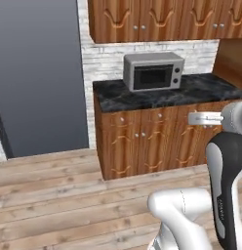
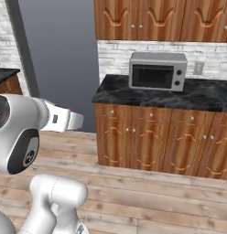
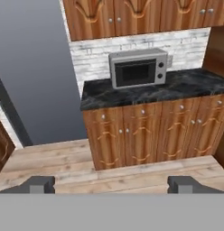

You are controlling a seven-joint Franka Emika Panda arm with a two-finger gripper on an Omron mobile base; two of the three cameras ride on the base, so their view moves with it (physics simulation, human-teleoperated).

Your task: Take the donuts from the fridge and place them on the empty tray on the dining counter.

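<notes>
The pincer (image 3: 111, 185), jaws wide and empty, faces a silver microwave (image 3: 137, 68) on a black marble surface (image 3: 145, 92), the tall grey fridge (image 1: 37, 73) alongside still to be approached and opened for the unseen donuts.

Even flat light, soft low-resolution render, no glare
</notes>
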